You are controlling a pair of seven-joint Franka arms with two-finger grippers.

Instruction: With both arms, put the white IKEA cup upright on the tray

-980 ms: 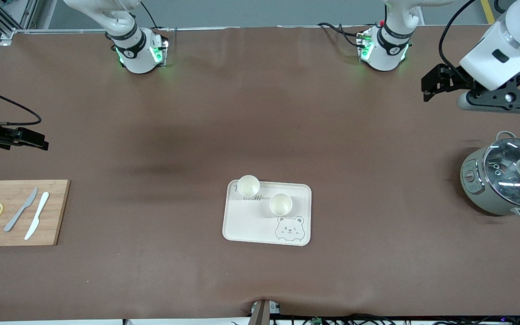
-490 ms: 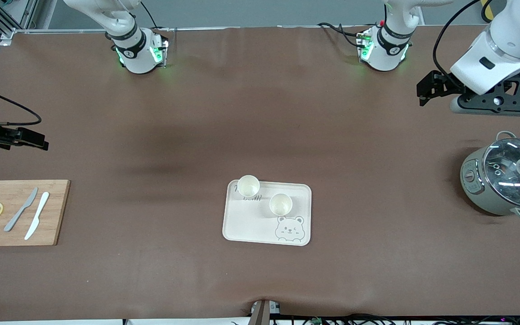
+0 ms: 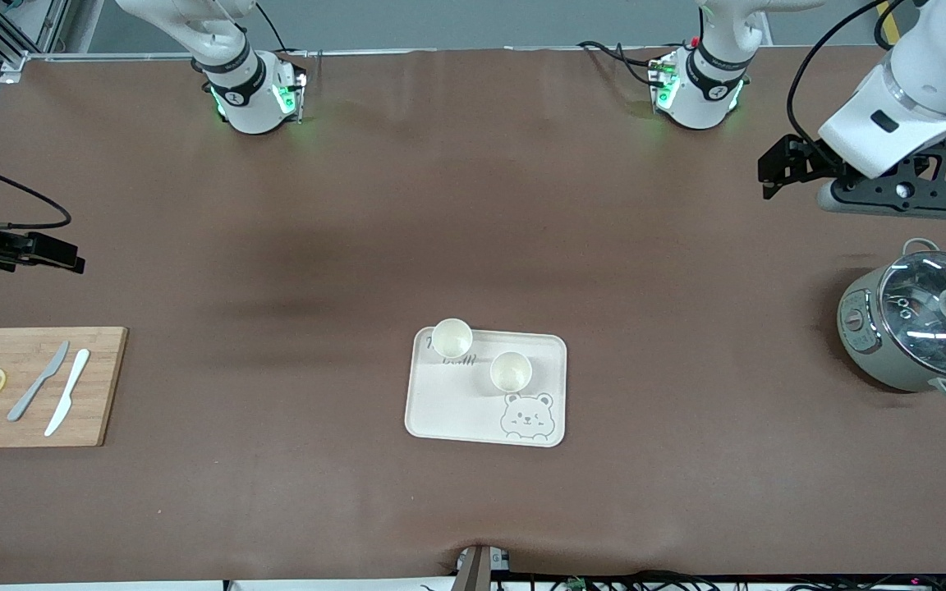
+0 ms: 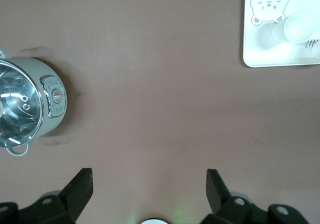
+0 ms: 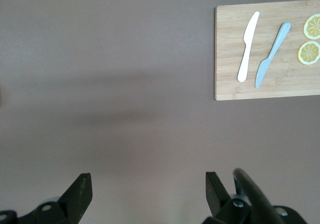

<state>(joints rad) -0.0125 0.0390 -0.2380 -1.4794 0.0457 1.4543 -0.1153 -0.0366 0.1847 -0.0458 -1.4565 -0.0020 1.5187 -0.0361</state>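
The left end effector (image 3: 771,168) has come down a little over bare counter (image 3: 473,205), spread empty like the waiting right end effector (image 3: 71,261); both cups (image 3: 511,371) stand upright on the tray (image 3: 448,410), so renewed reaching risks toppling them.

Robotics lab, two bench-mounted arms (image 3: 235,82), brown-covered table (image 3: 473,246), trailing cables (image 3: 621,53)
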